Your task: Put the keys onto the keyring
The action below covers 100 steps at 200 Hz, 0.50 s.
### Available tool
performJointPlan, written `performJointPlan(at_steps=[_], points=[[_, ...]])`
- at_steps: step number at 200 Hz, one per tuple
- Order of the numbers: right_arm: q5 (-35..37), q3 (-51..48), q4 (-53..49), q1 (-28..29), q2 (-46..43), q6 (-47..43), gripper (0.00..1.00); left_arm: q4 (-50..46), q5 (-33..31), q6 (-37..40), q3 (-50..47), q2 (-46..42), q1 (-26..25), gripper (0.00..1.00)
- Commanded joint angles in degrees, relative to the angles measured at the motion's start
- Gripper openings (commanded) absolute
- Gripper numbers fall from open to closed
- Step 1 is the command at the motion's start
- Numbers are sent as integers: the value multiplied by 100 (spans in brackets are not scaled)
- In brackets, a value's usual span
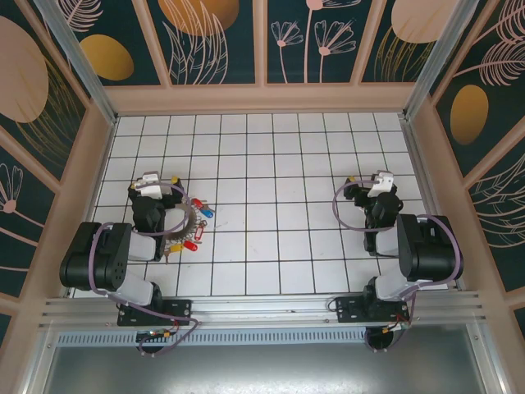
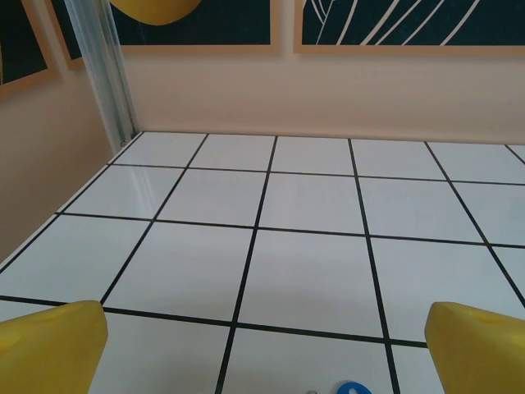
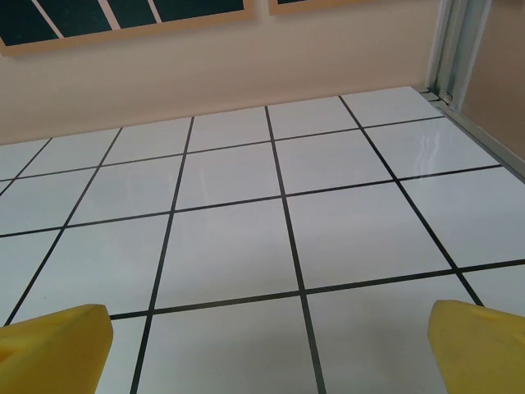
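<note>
**Top external.** White tiled tabletop (image 1: 271, 164) ruled with black grid lines, boxed in by tan-framed walls of dark teal panels (image 1: 213, 41) painted with gold discs and pale flower outlines. Aluminium posts (image 1: 76, 57) at the 2 far corners. Along the near edge, an aluminium rail (image 1: 262, 308) carrying 2 black arms looped with purple cables (image 1: 340, 209). Left of centre, the keyring (image 1: 192, 220), partly hidden under the left arm's wrist, with its right-hand arc on show. Touching that arc, the keys (image 1: 197, 233), with red, blue and yellow tags; threaded or merely lying there, cannot tell. At the ring's far-left side, the left gripper (image 1: 157, 187). Well apart on the right half, over bare tiles, the right gripper (image 1: 373, 187). Finger spread too small to read from up here.

**Left wrist.** Low across glossy tiles toward a plain tan wall base and 1 aluminium post (image 2: 102, 74) in the left corner. Here the left gripper (image 2: 264, 349) spread fully wide, yellow fingertips (image 2: 49, 345) at both bottom corners, holding nothing. At the bottom edge, a sliver of blue key tag (image 2: 353, 387) with a speck of grey metal beside it.

**Right wrist.** Bare tiles again, with a sheen near the aluminium post (image 3: 459, 49) on the right. Framed panel edges along the top. The right gripper (image 3: 267, 349) equally wide apart, yellow fingertips (image 3: 480, 345) in the lower corners, gripping nothing.
</note>
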Motion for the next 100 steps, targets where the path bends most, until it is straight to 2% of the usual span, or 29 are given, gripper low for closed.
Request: performJointPlan(at_steps=[1, 91, 100], points=[[-99, 94, 115, -11, 1, 30, 99, 199, 41, -116, 48, -33, 33, 99], [-94, 95, 127, -11, 6, 30, 99, 231, 31, -117, 25, -44, 33, 99], [-94, 94, 123, -11, 4, 34, 99, 209, -223, -200, 45, -32, 34, 99]])
